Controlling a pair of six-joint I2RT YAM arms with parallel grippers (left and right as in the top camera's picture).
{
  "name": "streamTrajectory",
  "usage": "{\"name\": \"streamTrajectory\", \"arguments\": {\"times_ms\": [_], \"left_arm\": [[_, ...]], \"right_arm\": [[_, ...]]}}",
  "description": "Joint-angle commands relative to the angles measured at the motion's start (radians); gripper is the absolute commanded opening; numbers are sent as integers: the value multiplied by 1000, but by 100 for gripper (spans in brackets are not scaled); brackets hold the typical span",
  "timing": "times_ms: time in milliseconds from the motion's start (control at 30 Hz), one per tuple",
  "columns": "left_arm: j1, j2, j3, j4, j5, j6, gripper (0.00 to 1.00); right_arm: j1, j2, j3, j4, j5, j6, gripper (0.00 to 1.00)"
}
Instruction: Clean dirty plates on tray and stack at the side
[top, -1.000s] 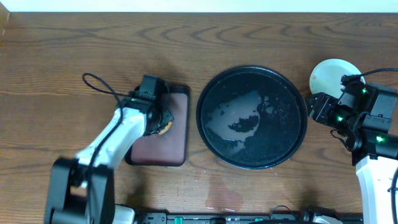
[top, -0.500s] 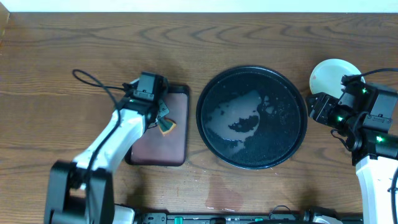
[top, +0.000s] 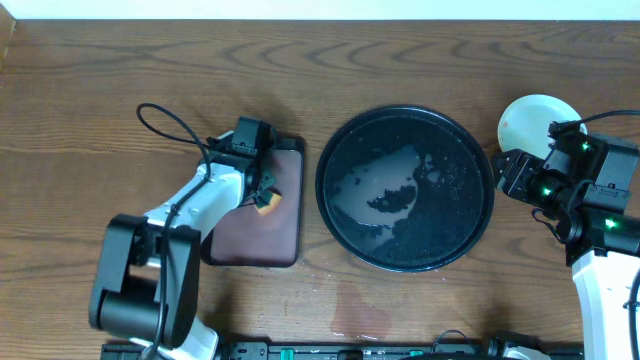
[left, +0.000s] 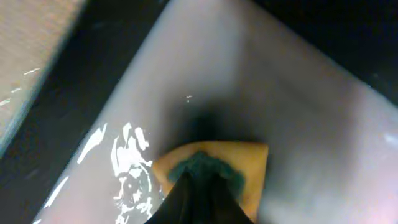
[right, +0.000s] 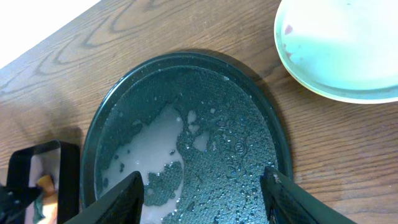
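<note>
The round, glossy black tray (top: 322, 190) is found lying flat just to the left of the right gripper (top: 510, 172), whose spread jaws are turned toward it. Cloudy pooled water and fine droplets are noted across its floor. One pale mint-green plate (top: 530, 118) is seen right side up on bare wood-grain tabletop (top: 600, 80) beyond the gripper and slightly to its right. It is near the tray's rim but apart from it. A small reddish mark is recorded near the plate's edge. Whether further plates lie beneath cannot be told.

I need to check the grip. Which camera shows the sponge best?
Left wrist: the sponge is close up, yellow with a green face, pinched by the shut left gripper. Overhead shows only a small orange speck over the maroon tray; right wrist catches a sliver at its left edge.
</note>
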Motion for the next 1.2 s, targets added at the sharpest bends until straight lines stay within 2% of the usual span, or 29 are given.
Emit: {"name": "streamTrajectory", "arguments": {"times_ms": [0,100,233,300,467,600,633,800,967,1167], "left_arm": [[2,-145,8,-41,14,-5,13],[2,-260,8,-74,57,-5,21],[1,-343,8,-126,146,-9,24],[-4,-344,6,-156,193,-10,24],[-40,-279,-35,-171,211,-77,20],[-55,-184,-44,-127,211,-77,19],[-55,-153,-44,-108,211,-78,15],[-55,-9,-44,-43,208,-92,9],[-53,55,-44,-28,162,-96,13],[-54,-29,3,-100,163,-65,21]], "right_arm": [[8,-12,3,0,3,-17,60],[8,-12,3,0,3,-16,59],[8,-12,3,0,3,-16,60],[8,-12,3,0,2,-16,64],[8,-12,3,0,3,-16,65],[8,-12,3,-1,3,-16,69],[8,-12,3,-1,3,-16,70],[8,-12,3,-9,3,-16,70],[8,-12,3,-19,3,-17,70],[8,-12,3,-20,2,-16,67]]}}
